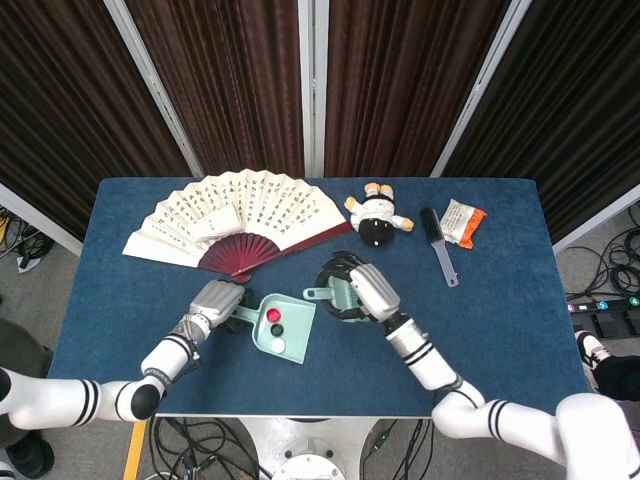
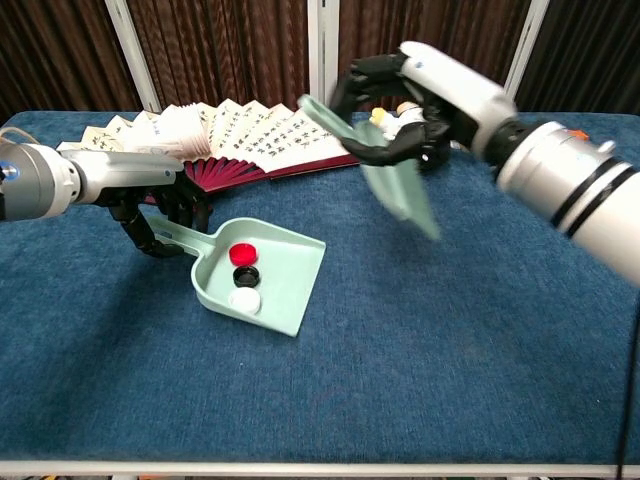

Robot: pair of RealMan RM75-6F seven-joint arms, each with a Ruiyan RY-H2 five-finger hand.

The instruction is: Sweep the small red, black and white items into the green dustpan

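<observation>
My left hand (image 2: 160,215) grips the handle of the dustpan (image 2: 285,275), which rests on the desk (image 2: 420,350) in front of the fan (image 1: 235,215). The red cap (image 2: 241,254), black cap (image 2: 246,275) and white cap (image 2: 244,299) lie inside the pan, close together in a row. My right hand (image 2: 405,95) is raised off the desk, fingers wrapped round a green brush (image 2: 395,180), bristles tilted down, to the right of the dustpan.
</observation>
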